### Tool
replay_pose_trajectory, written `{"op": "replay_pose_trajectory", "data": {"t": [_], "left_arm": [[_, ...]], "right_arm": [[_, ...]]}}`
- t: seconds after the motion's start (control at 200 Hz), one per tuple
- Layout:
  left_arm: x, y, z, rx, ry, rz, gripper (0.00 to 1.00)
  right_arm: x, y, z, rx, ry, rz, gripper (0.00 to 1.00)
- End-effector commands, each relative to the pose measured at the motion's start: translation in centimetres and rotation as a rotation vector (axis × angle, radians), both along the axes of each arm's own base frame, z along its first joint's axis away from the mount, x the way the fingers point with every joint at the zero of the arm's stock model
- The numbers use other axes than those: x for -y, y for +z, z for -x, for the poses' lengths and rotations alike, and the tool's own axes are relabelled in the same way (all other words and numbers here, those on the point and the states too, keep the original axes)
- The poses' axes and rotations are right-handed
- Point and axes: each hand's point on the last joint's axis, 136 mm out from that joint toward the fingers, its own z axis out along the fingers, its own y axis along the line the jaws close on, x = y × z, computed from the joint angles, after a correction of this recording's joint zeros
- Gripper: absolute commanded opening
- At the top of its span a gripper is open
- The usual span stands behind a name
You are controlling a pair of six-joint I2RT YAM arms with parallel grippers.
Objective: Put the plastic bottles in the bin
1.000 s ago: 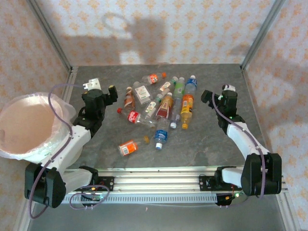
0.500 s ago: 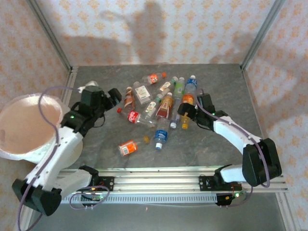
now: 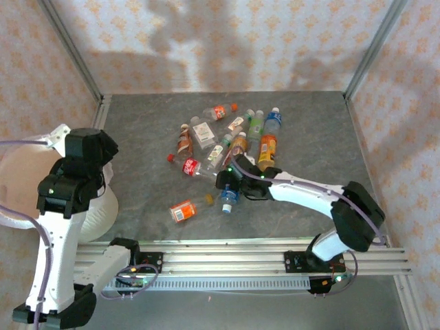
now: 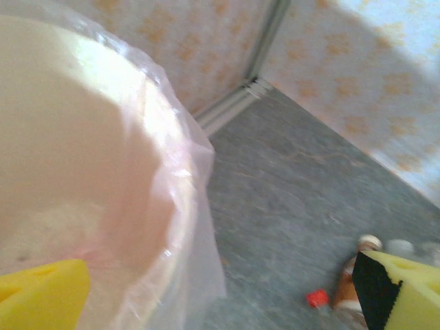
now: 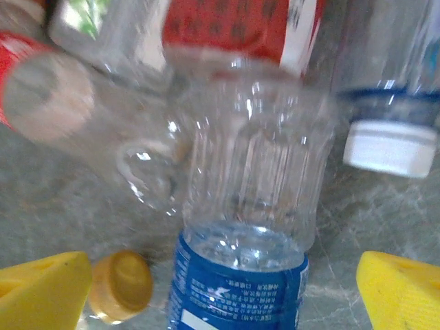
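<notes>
Several plastic bottles lie in a pile mid-table. A blue-labelled bottle lies at the pile's near edge. My right gripper hangs over it, open, its yellow fingers on either side of that bottle without touching it. An orange-labelled bottle lies apart, nearer the front. The bin, lined with a thin bag, stands at the far left. My left gripper is raised beside the bin's rim, open, with nothing between its fingers.
A yellow cap and a white cap flank the blue-labelled bottle, and a red-labelled bottle lies just beyond it. A red-capped bottle lies near the left side of the pile. Metal posts and patterned walls close in the table.
My left arm has swung away from the pile, up and left to the bin. My right arm has reached left across the table into the pile, stopping over the blue-labelled bottle.
</notes>
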Motion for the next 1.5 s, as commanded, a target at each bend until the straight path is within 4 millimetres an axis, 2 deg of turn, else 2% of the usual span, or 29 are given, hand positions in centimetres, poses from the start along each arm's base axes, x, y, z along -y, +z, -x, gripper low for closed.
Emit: {"op": "replay_pose_trajectory", "data": {"t": [0.0, 0.1, 0.205, 0.265, 0.37, 0.57, 0.846, 1.051, 1.216, 1.311, 1.406, 1.496], "left_arm": [[-1.1, 0.0, -0.2, -0.072, 0.001, -0.076, 1.00], [-1.5, -0.6, -1.7, -0.111, 0.004, -0.063, 1.00], [-3.3, -1.1, -2.1, -0.105, 0.102, -0.099, 1.00], [-4.0, -1.5, -2.5, -0.060, 0.141, -0.051, 1.00], [-4.1, -2.0, -3.8, -0.012, 0.132, 0.017, 1.00], [-3.9, -4.7, -6.7, -0.004, 0.109, 0.137, 1.00], [-3.6, -4.1, -10.1, 0.095, 0.063, 0.182, 1.00], [-4.3, -3.7, -11.7, 0.134, 0.069, 0.165, 1.00], [-4.9, -3.9, -12.5, 0.147, 0.076, 0.169, 1.00], [-3.8, -3.3, -12.9, 0.156, 0.018, 0.204, 1.00], [-1.6, -2.5, -13.1, 0.183, -0.086, 0.261, 1.00], [0.6, -1.9, -12.4, 0.178, -0.158, 0.280, 1.00]], "right_arm": [[1.4, -1.6, 0.1, -0.021, -0.045, 0.106, 0.99], [1.1, -1.9, -0.3, -0.010, -0.032, 0.115, 0.99], [1.2, -2.3, -0.9, 0.012, -0.037, 0.140, 0.99], [1.3, -2.4, -1.3, 0.027, -0.039, 0.156, 1.00], [1.7, -2.8, -1.8, 0.056, -0.039, 0.186, 0.97], [2.5, -3.6, -1.8, 0.066, -0.034, 0.241, 0.96], [3.0, -3.8, -1.6, 0.107, 0.021, 0.253, 0.96], [3.1, -4.0, -1.5, 0.118, 0.043, 0.263, 0.95], [2.7, -4.2, -1.5, 0.119, 0.071, 0.248, 0.86], [2.7, -4.3, -1.2, 0.120, 0.081, 0.240, 0.81], [3.3, -4.2, -0.8, 0.137, 0.088, 0.236, 0.77], [3.9, -4.2, -0.4, 0.149, 0.112, 0.249, 0.70]]}}
